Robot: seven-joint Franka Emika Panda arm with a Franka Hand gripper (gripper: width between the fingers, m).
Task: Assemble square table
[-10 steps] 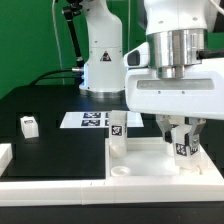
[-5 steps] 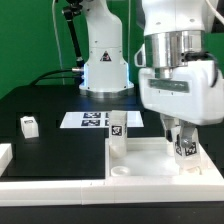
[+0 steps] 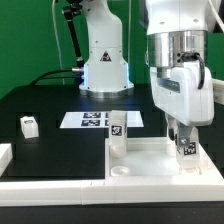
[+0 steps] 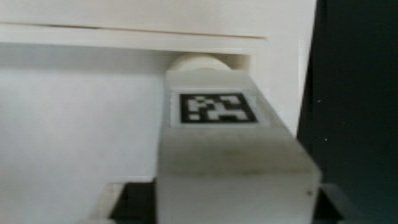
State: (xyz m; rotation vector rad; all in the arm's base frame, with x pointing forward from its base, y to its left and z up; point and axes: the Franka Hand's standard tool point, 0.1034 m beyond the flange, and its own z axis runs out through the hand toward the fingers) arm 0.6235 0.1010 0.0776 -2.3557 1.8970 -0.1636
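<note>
One tabletop, holding one upright leg in a corner socket. Hand pinching second leg at another corner. Third leg loose on bench. Legs counted: three.

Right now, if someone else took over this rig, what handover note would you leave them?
Grip: the claw is shut on the held leg, which is upright over the tabletop corner at the exterior view's right.
Elsewhere: the second leg stands upright at the tabletop's far corner on the exterior view's left, apparently seated. The loose leg sits on the black table, apart from the tabletop. A fourth leg is not in view.
Done: one leg apparently in.
Left: finish seating the held leg, then fit the other two.
</note>
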